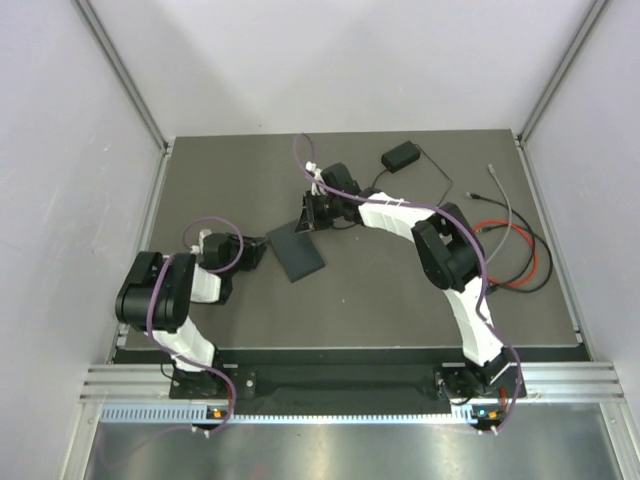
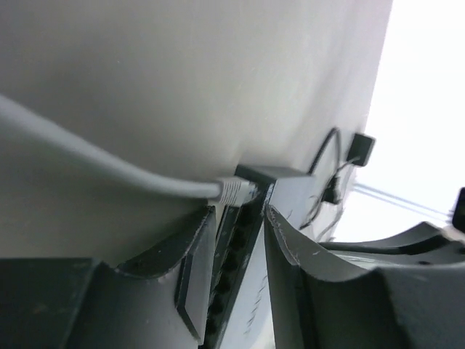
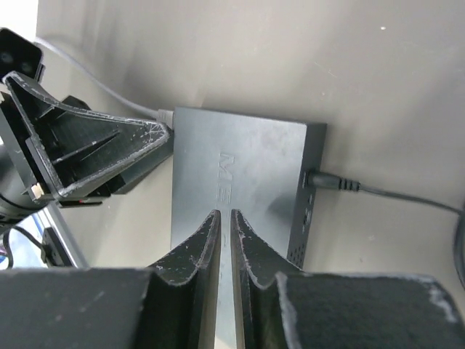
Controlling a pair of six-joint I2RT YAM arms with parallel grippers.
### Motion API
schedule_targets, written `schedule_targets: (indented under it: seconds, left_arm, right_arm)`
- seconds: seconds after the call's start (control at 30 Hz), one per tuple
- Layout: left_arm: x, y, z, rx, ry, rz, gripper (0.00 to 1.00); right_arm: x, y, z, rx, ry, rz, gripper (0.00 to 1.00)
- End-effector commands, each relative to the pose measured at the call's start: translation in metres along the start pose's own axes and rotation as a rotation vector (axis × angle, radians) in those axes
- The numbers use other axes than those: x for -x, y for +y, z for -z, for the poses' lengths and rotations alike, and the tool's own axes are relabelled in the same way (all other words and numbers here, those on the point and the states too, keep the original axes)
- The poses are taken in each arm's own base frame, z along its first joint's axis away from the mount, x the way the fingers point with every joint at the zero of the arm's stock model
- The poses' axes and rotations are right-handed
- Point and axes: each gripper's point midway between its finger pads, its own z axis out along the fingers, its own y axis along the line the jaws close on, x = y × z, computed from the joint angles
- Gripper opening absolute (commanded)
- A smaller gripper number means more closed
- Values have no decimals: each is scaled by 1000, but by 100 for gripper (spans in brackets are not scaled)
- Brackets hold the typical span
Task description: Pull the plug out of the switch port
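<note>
A robotics lab test cell, by every sign. Boxed in on three sides by plain pale panels (image 1: 350, 60) set in bare aluminium posts (image 1: 122, 75). Inside, a dark matte counter (image 1: 380, 300), edged at the near side with slotted aluminium rail (image 1: 560, 378) and, nearer still, a strip of sheet metal (image 1: 350, 450). Bolted along that rail, side by side, two black-and-white robot arms, a left arm (image 1: 160, 295) and a right arm (image 1: 455, 270), each trailing purple cable (image 1: 297, 150). On the counter, bench gear: a flat black switch (image 1: 295, 250), a small power brick (image 1: 400, 157) with its thin cord, loose red, black and grey leads (image 1: 500, 224)
</note>
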Motion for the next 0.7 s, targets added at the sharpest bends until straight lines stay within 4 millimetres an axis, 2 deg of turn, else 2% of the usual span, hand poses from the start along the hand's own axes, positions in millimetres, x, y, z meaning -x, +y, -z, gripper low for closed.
schedule_targets:
  seconds: [0.0,0.03,0.1,0.13,0.27,0.5,0.67]
  left_arm:
    - [5,3,-5,-39,-46,61,39]
    - [7,-2,-6,-70,-53,64,39]
    - [6,6,-9,-61,-56,90,38]
    - [9,0,-8,-99,-69,94,38]
    - [10,18,-3,-62,-103,125,38]
    - [15,23,2,-35,-168,129,37]
    - [10,19,-11,-24,-139,111,35]
  right_arm:
    - [10,12,-13,66,-33,20,11]
    - [8,10,-15,66,-29,15,11]
    - [4,9,-18,70,-22,11,10]
    - [3,8,-19,70,-18,10,10]
    - [-2,4,-21,59,-6,11,10]
    - [-4,4,-26,60,2,4,9]
    - [-7,2,-31,58,15,-6,9]
